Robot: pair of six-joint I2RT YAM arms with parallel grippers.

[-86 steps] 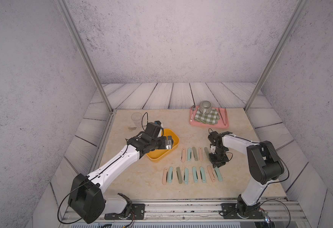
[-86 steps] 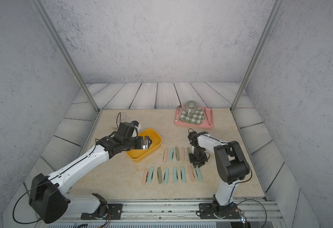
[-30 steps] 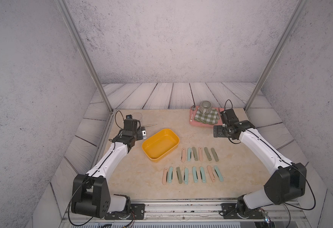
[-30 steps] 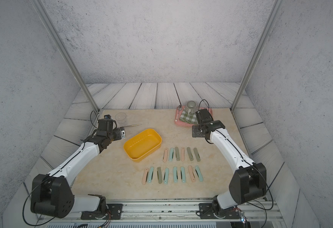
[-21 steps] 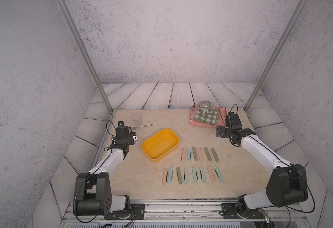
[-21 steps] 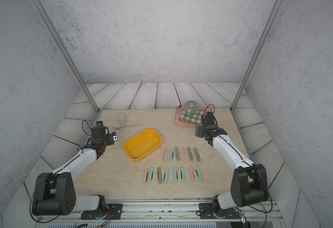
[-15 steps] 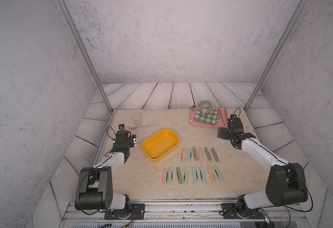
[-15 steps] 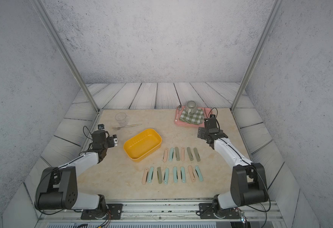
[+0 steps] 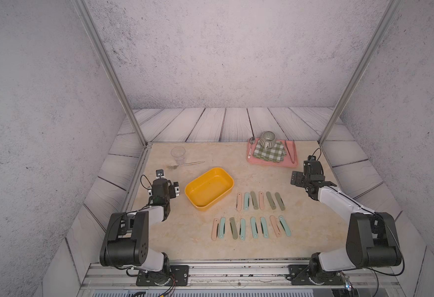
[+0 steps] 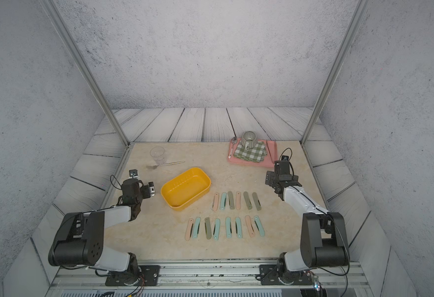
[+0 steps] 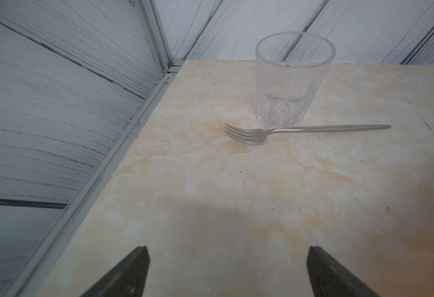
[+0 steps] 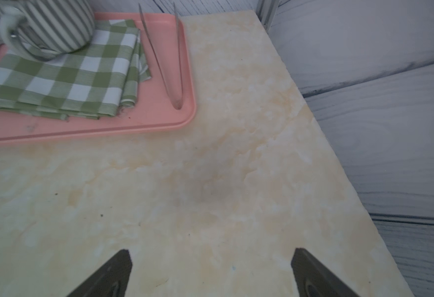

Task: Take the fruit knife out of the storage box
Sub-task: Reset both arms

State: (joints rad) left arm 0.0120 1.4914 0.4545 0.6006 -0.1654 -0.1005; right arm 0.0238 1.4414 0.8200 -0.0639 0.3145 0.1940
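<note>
Knives lie rowed on table beside box; left gripper and right gripper hover, jaws apart.

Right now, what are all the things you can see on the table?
box: 1, yellow, centre, empty
knives: 14, pink, teal, olive, two rows beside box
glass: 1, clear, far left
fork: 1, silver, by glass
tray: 1, pink, far right
cloth: 1, green check, on tray
mug: 1, striped, on cloth
tongs: 1, silver, on tray
spoon: 1, silver, on tray
left tool: 1, black, open, empty
right tool: 1, black, open, empty
</note>
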